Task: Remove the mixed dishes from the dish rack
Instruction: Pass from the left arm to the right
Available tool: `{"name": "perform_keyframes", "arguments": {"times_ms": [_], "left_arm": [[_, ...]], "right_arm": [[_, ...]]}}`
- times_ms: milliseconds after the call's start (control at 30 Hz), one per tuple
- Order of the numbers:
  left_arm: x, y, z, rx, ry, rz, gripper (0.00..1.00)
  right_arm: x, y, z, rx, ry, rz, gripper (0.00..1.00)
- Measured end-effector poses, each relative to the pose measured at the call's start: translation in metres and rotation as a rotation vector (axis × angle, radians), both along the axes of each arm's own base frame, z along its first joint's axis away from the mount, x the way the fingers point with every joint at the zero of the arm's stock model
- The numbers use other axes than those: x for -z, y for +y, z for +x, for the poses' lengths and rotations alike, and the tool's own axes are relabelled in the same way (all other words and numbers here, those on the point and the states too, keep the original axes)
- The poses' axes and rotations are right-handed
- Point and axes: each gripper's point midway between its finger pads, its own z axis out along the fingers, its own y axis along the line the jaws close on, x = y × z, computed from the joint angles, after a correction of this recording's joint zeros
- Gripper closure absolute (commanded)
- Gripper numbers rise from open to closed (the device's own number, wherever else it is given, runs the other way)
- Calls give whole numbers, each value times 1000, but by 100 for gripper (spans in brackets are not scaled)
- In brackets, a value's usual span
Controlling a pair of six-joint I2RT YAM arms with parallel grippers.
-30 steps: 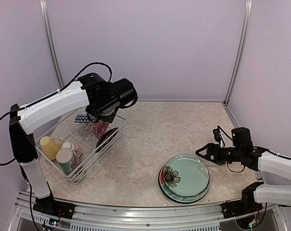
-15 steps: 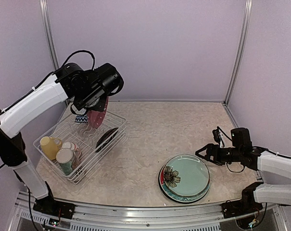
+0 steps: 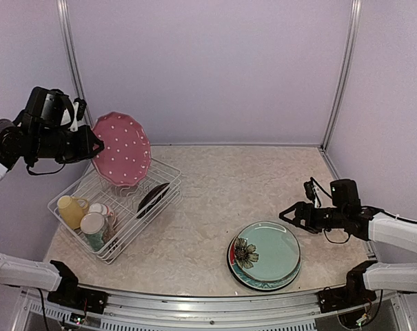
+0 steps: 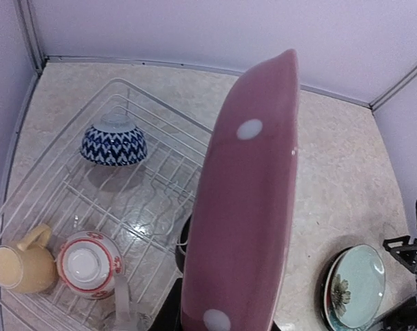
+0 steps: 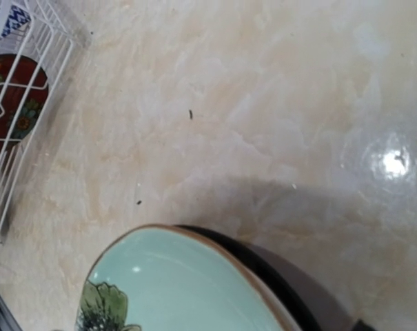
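Left gripper [image 3: 89,146]: pinching the rim of the pink polka-dot ceramic plate [image 3: 122,149], held on edge over the white wire dish rack [image 3: 172,174].
Handling: stiff, glazed, probably slippery and breakable; a rim pinch may let it swing.
Counter [image 3: 208,207]: pale green floral plate stack [image 3: 270,252], the likely landing spot.
Right gripper [image 3: 291,217]: spread, empty, just beside the stack.

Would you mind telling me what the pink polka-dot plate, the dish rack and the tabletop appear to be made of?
The pink polka-dot plate looks like glazed ceramic: thick rim, smooth sheen. The dish rack is thin wire with a white coating, likely metal underneath. The tabletop is glossy and marble-patterned, with a bright lamp reflection; stone or laminate, I cannot tell.
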Motion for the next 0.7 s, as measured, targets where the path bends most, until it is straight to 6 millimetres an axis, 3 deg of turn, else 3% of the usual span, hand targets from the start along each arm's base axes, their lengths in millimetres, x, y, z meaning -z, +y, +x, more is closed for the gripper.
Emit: {"name": "perform_keyframes", "arguments": {"times_ms": [100, 367, 533, 700], "left_arm": [[5, -18, -1, 84, 31, -137, 100], [33, -104, 5, 380, 192, -413, 100], [62, -158, 8, 506, 292, -442, 100], [105, -207, -3, 602, 412, -408, 100]], "right_arm": [[-4, 0, 2, 2, -9, 1, 12], [-19, 2, 11, 9, -48, 6, 12], [-35, 7, 17, 1, -84, 18, 9], [-63, 37, 16, -86, -157, 79, 9]]}}
